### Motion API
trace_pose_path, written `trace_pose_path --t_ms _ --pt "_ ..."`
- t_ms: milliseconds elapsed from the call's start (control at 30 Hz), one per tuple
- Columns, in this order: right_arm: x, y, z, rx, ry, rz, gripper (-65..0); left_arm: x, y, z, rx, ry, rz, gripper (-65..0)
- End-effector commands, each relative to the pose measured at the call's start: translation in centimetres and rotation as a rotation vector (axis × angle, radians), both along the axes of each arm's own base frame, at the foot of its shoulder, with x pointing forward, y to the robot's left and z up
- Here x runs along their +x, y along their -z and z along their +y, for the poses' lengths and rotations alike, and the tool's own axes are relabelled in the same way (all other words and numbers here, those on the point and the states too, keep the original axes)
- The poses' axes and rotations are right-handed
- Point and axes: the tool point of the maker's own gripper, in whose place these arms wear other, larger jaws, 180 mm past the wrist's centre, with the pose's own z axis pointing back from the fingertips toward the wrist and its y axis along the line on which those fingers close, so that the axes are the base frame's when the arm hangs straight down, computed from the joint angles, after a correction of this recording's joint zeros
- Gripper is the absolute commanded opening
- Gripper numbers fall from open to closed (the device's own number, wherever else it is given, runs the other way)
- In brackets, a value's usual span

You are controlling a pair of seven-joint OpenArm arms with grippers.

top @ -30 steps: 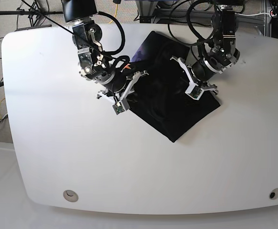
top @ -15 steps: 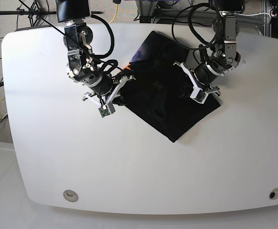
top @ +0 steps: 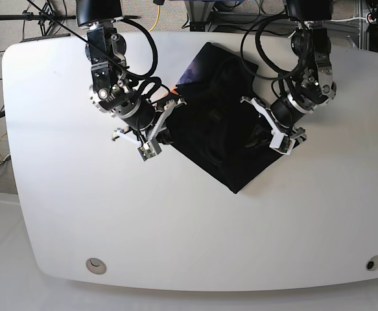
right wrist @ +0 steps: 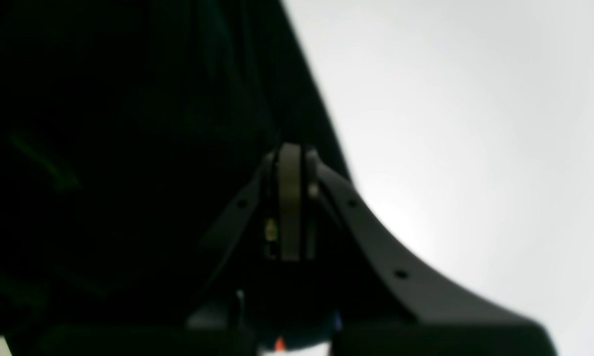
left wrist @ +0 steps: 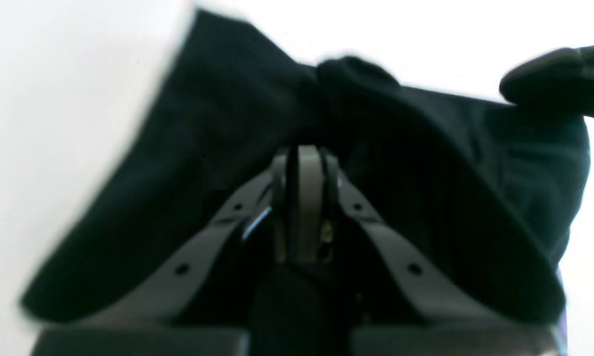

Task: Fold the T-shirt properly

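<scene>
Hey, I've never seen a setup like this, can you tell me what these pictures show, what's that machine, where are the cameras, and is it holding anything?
This is a robot with two black arms working over a white table. One picture looks down on the whole scene from above. The other two come from small cameras on each arm's wrist, looking along its tool, so they are close and blurry.

A black T-shirt, already partly folded into a slanted rectangle, lies on the table. It is the only item there.

Sides are the robot's own, so the left tool appears on the overhead picture's right, the right tool on its left. Both tools are shut at opposite edges of the shirt. The left one is empty, held above the cloth; the right one sits at the cloth's edge, but its grip is too dark to confirm.
</scene>
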Motion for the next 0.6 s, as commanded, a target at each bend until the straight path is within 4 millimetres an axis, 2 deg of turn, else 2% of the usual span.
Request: trace_pose_path --t_ms 0,367,433,567 --pt "0.7 -1.2 0.4 0.015 -0.005 -0.041 -65.0 0.5 -2.3 -0.3 -0.030 0.007 -0.082 -63.7" --pt "0.5 0.7 1.5 0.048 -0.028 0.004 -64.9 -1.2 -1.1 -1.2 -0.009 0.028 -0.080 -63.8" --pt "0.9 1.0 1.1 0.045 -0.016 0.007 -64.7 -2.3 -0.7 -1.7 -0.002 0.034 -0.069 -63.8" --pt "1.0 1.7 0.9 0.049 -0.009 0.024 -64.7 -2.9 -0.3 -2.2 0.000 0.047 -0.053 -63.8"
